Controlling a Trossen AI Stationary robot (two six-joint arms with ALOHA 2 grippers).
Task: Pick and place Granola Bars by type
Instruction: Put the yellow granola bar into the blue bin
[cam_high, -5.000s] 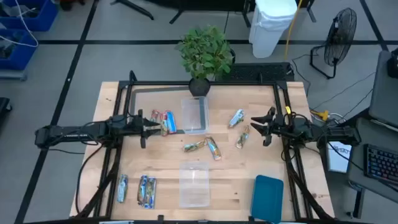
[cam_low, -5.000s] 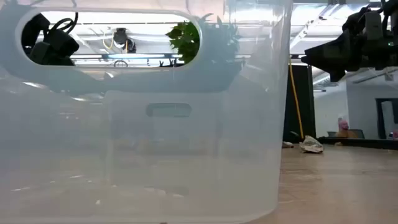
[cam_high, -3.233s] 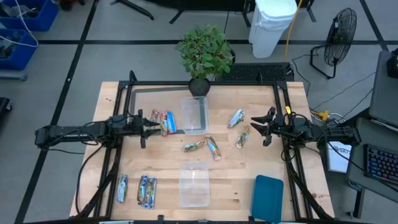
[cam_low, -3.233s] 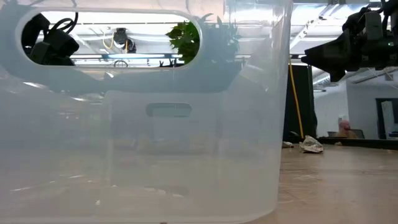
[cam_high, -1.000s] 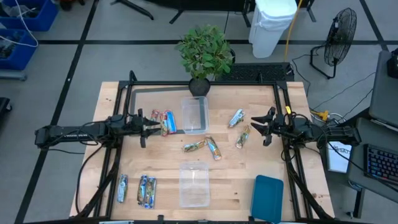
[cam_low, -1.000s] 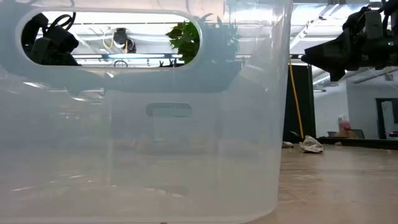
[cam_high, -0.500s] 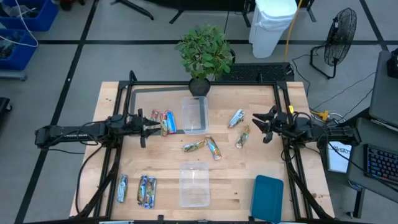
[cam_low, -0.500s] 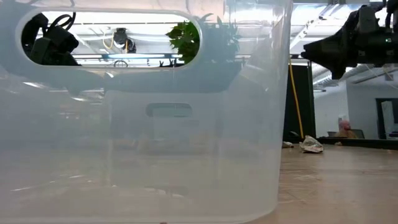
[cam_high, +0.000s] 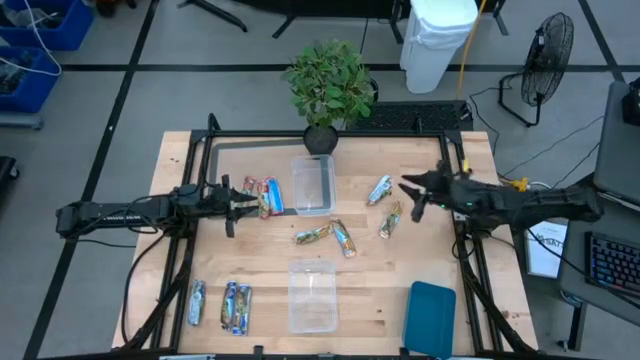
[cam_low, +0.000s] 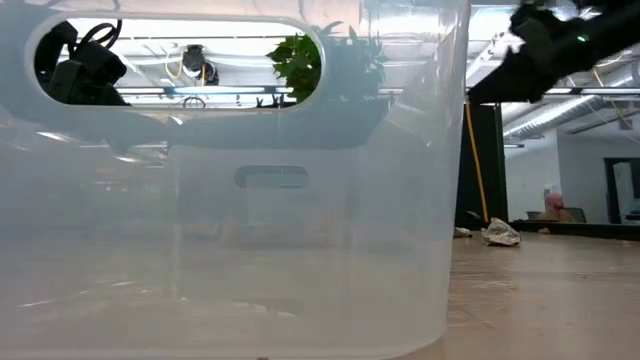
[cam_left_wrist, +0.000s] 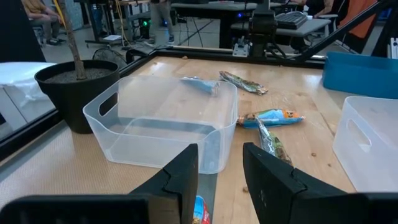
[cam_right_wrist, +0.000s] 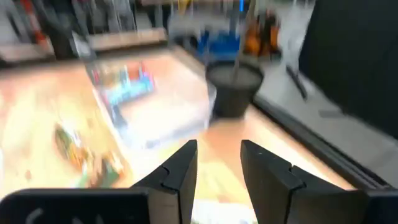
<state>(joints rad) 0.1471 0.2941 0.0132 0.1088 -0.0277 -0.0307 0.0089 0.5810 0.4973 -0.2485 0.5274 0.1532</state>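
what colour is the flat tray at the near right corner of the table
The tray is teal, a plain solid colour with no pattern. The high view shows it best.

High view straight down over whole table. Low view at tabletop, pressed against clear tub. Wrist views face inward, sharing far tub and plant pot.

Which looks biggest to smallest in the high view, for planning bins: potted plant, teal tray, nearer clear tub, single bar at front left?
1. potted plant
2. nearer clear tub and teal tray, too alike to rank
3. single bar
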